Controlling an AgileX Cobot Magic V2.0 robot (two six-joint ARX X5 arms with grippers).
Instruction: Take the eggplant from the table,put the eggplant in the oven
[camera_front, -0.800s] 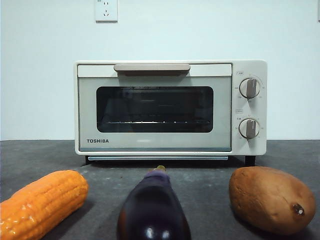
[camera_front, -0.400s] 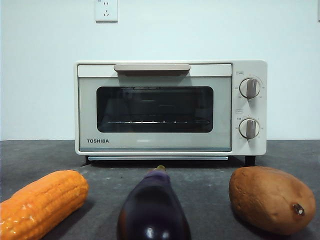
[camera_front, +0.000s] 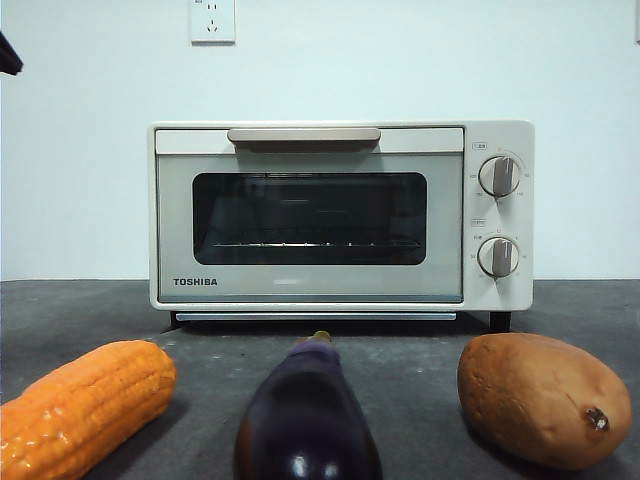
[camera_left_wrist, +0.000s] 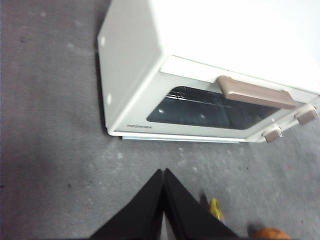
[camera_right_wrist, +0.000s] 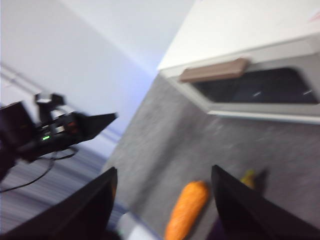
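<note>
Eggplant (camera_front: 307, 420) hasn't moved: same spot on the table (camera_front: 410, 365), front centre, stem pointing at the oven (camera_front: 340, 215), which sits directly behind it at 12 o'clock. Oven door's shut, beige handle (camera_front: 303, 135) up top and untouched, both knobs (camera_front: 498, 215) at the right edge. That's your blocker, since nothing goes in until the door is down. Corn cob (camera_front: 80, 410) lies at 9 o'clock of the eggplant and the sweet potato (camera_front: 543, 398) at 3 o'clock, both apart from it with clear table between, so you've got room for a grab from above. The only change over the last second: a small black tip (camera_front: 8, 55) has come into the front view's top-left corner, so an arm has started moving; can't tell from that view which one. Left gripper (camera_left_wrist: 163, 172) has jaws pressed together, nothing in them, hanging above bare table in front of the oven's left corner. Right gripper (camera_right_wrist: 162, 182) is spread wide, empty, looking down past the corn toward the oven front; its picture is motion-blurred. My read: task barely begun, and you should expect door opening first, then the pick.
</note>
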